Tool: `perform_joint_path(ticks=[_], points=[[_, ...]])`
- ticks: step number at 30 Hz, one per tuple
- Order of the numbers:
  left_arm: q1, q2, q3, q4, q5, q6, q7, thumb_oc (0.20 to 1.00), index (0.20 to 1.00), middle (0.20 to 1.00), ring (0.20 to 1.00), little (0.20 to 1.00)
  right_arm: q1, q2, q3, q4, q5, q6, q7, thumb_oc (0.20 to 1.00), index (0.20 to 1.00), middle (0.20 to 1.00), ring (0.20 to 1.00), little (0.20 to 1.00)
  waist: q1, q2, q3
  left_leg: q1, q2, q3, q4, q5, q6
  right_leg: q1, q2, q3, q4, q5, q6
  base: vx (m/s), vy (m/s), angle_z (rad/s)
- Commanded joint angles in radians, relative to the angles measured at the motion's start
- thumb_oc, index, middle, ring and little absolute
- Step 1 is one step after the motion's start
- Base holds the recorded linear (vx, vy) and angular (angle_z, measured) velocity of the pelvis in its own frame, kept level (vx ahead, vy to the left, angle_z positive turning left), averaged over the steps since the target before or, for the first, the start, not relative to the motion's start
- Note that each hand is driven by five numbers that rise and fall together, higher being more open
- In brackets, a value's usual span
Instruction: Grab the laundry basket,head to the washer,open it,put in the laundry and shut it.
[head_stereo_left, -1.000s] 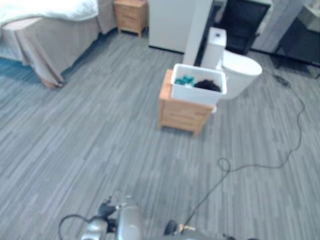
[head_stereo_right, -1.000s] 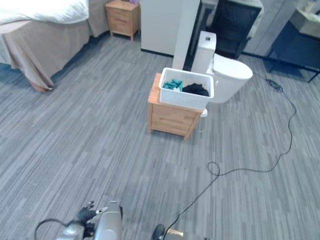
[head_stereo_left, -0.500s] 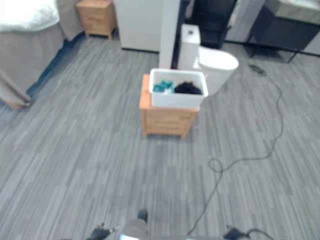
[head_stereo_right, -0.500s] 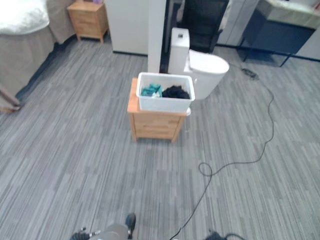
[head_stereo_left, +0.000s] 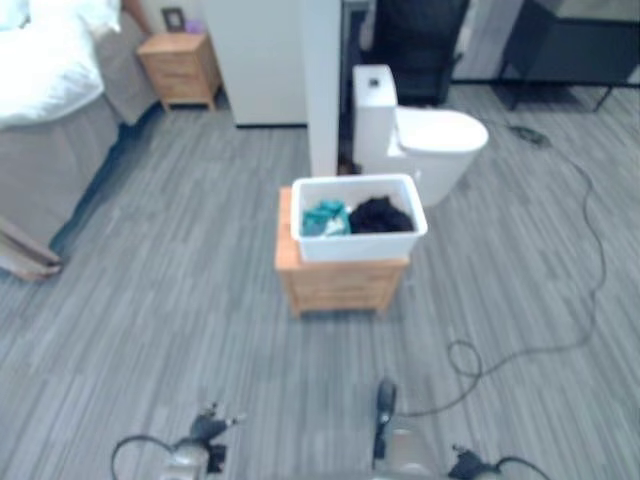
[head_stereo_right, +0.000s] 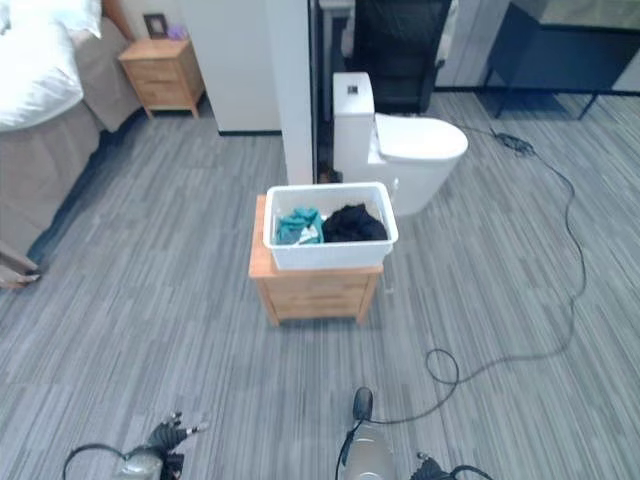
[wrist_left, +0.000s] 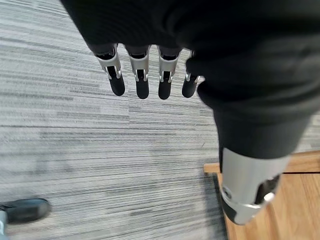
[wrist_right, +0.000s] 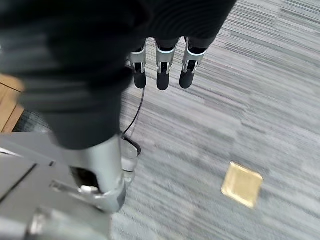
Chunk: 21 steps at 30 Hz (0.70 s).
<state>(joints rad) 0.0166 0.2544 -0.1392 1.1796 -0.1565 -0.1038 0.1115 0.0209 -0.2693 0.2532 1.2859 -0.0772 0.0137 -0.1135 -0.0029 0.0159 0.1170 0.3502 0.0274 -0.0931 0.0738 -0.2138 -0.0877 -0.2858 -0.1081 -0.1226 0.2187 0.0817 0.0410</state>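
Laundry basket (head_stereo_right: 330, 227) sits on a small wooden nightstand (head_stereo_right: 314, 288) dead ahead, well apart from both hands, long axis running left-right across the robot's front. Left hand (wrist_left: 140, 75) and right hand (wrist_right: 161, 67) hang down, fingers straight, nothing held; neither looks clearly nearer.

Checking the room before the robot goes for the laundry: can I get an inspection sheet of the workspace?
Surface: grey striped floor.
Job's things: white basket on a small wooden cabinet, teal laundry and black laundry inside; washer: nothing seen.
Clutter: small gold square on the floor.
Hands: left hand and right hand both open, fingers straight, above the floor, holding nothing.
Cables: black cable running across the floor right of the basket, with a loop.
Surroundings: toilet behind the basket, bed, nightstand, white wall.
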Motion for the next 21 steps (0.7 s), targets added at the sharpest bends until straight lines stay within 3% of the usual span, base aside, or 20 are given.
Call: perform_joint_path(ticks=[1,2,4,6,8,9,10,13,21], points=[[-0.015,0.046,0.013,-0.004,0.005,-0.020,0.020,1.000,1.000,1.000,1.000,1.000,0.000,0.000,0.000,-0.015,0.041,-0.020,-0.004,1.000,1.000,1.000,1.000,1.000,-0.011,-0.039,0.004,-0.248,0.049,0.023,0.295,0.129,0.047,0.120,-0.021,0.023,-0.115,-0.005,0.058,0.20,-0.391,0.20],[-0.017,0.045,0.016,-0.013,-0.012,-0.020,0.017,1.000,1.000,1.000,1.000,1.000,0.006,-0.006,-0.005,-0.019,0.054,-0.022,-0.006,1.000,1.000,1.000,1.000,1.000,-0.011,-0.051,0.016,-0.328,0.061,0.030,0.439,0.180,0.048,0.142,-0.012,0.015,-0.120,-0.018,0.033,0.15,-0.397,0.03],[-0.023,0.043,0.018,-0.023,-0.034,-0.022,0.019,1.000,1.000,1.000,1.000,1.000,0.013,-0.010,-0.003,-0.022,0.072,-0.026,-0.010,1.000,1.000,1.000,1.000,1.000,-0.011,-0.072,0.031,-0.416,0.081,0.053,0.570,0.228,0.062,0.186,0.011,0.007,-0.149,-0.046,-0.006,0.17,-0.360,-0.29],[-0.030,0.043,0.018,-0.031,-0.050,-0.022,0.020,1.000,1.000,1.000,1.000,1.000,0.019,-0.015,-0.002,-0.021,0.074,-0.023,-0.014,1.000,1.000,1.000,1.000,1.000,-0.003,-0.085,0.044,-0.475,0.089,0.094,0.536,0.214,0.070,0.218,0.016,0.009,-0.162,-0.063,-0.018,0.16,-0.173,-0.26],[-0.031,0.038,0.016,-0.031,-0.053,-0.026,0.021,1.000,1.000,1.000,1.000,1.000,0.022,-0.023,-0.011,-0.024,0.082,-0.030,-0.014,1.000,1.000,1.000,1.000,1.000,-0.004,-0.088,0.042,-0.480,0.099,0.136,0.383,0.182,0.066,0.240,0.016,0.007,-0.177,-0.078,-0.006,0.17,0.002,0.03],[-0.032,0.037,0.013,-0.031,-0.054,-0.029,0.022,1.000,1.000,1.000,1.000,1.000,0.023,-0.029,-0.015,-0.028,0.088,-0.035,-0.017,1.000,1.000,1.000,1.000,1.000,-0.001,-0.088,0.041,-0.477,0.110,0.158,0.282,0.189,0.054,0.252,0.012,0.007,-0.183,-0.086,0.002,0.25,0.092,-0.19],[-0.038,0.036,0.011,-0.031,-0.064,-0.033,0.027,1.000,1.000,1.000,1.000,1.000,0.025,-0.034,-0.028,-0.041,0.100,-0.040,-0.025,1.000,1.000,1.000,1.000,1.000,0.007,-0.081,0.039,-0.490,0.141,0.175,0.127,0.240,0.028,0.274,0.012,0.004,-0.188,-0.100,0.012,0.19,0.082,-0.15],[-0.040,0.033,0.006,-0.025,-0.062,-0.032,0.024,1.000,1.000,1.000,1.000,1.000,0.029,-0.033,-0.027,-0.051,0.091,-0.040,-0.022,1.000,1.000,1.000,1.000,1.000,0.008,-0.070,0.038,-0.459,0.162,0.185,0.058,0.262,0.013,0.292,0.022,0.004,-0.182,-0.117,0.019,0.14,0.093,-0.35],[-0.006,0.050,0.012,-0.016,-0.023,-0.021,0.007,1.000,1.000,1.000,1.000,1.000,0.057,-0.056,-0.140,-0.038,0.143,-0.042,-0.037,1.000,1.000,1.000,1.000,1.000,-0.005,-0.046,-0.011,-0.338,0.134,0.232,-0.012,0.230,0.013,0.342,-0.011,0.009,-0.192,-0.114,0.044,0.12,0.099,-0.26]])
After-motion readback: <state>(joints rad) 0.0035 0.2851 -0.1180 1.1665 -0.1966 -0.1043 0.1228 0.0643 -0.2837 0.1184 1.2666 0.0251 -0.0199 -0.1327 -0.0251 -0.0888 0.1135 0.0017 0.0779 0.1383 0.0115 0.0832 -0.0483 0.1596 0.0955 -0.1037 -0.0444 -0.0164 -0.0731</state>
